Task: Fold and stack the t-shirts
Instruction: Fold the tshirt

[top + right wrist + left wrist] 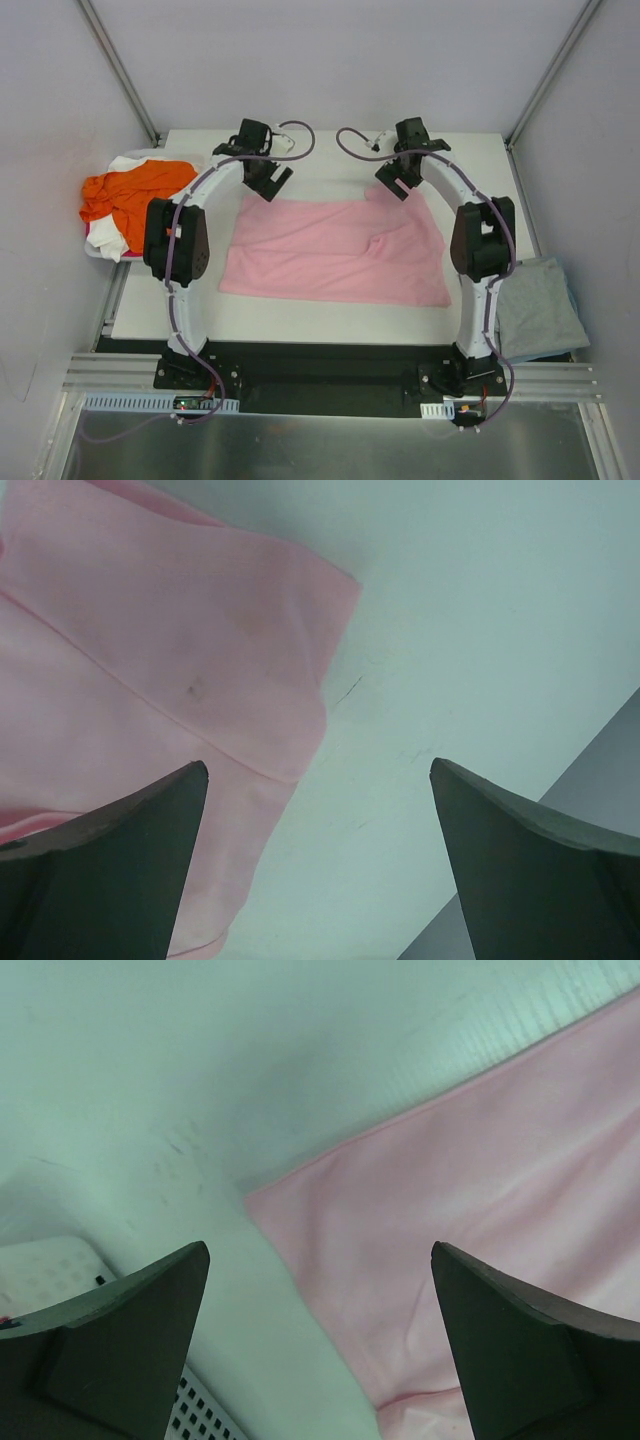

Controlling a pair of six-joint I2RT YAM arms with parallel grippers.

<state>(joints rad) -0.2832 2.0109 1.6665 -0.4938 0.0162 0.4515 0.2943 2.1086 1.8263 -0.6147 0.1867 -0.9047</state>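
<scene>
Wide and empty, the left claw (268, 180) hangs over the far left corner of the pink shirt (335, 250). The right claw (398, 184), its jaws just as wide and holding nothing, hangs over the far right corner. The pink shirt lies spread flat in the middle of the table (330, 315), with a small wrinkle right of centre. An orange shirt (135, 190) is heaped on a white shirt (112, 240) in a basket (93, 252) off the table's left edge. A grey shirt (540, 310) lies folded at the right edge, beside the right arm.
</scene>
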